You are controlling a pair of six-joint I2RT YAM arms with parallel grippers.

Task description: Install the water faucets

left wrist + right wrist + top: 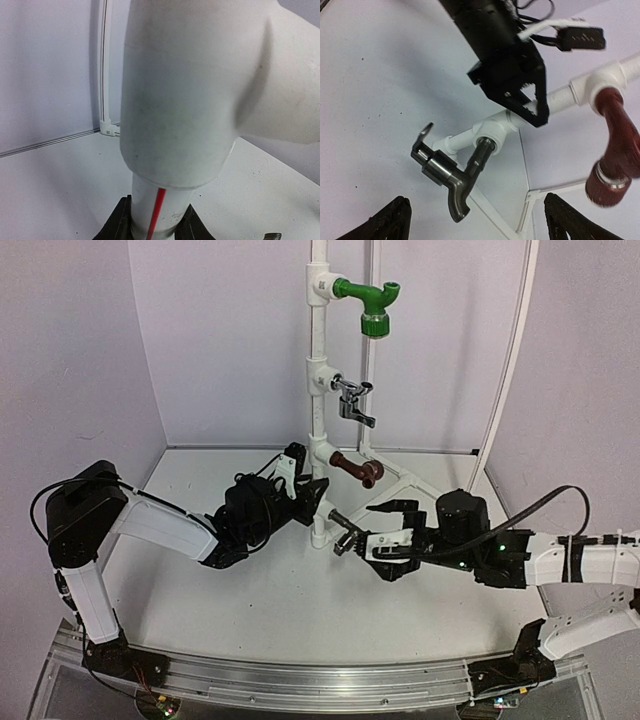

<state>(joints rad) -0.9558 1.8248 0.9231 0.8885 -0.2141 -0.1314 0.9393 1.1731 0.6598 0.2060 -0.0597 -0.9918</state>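
Observation:
A white pipe stand [318, 370] carries a green faucet [372, 302], a silver faucet [353, 400] and a brown faucet [357, 471]. The dark grey faucet [343, 530] sits with its stem in the lowest tee [495, 132], and in the right wrist view its spout [450, 175] points down. My left gripper [312, 498] is shut on the pipe [155, 210] just below a tee fitting [190, 90]. My right gripper [378, 528] is open and empty just right of the dark faucet, its fingertips [390, 220] apart from it.
The stand's thin white base rails [420, 480] run across the table behind my right arm. The flat white backdrop wall [230, 340] closes the back. In the right wrist view the left gripper [515, 75] is above the tee and the brown faucet [615, 150] is at the right.

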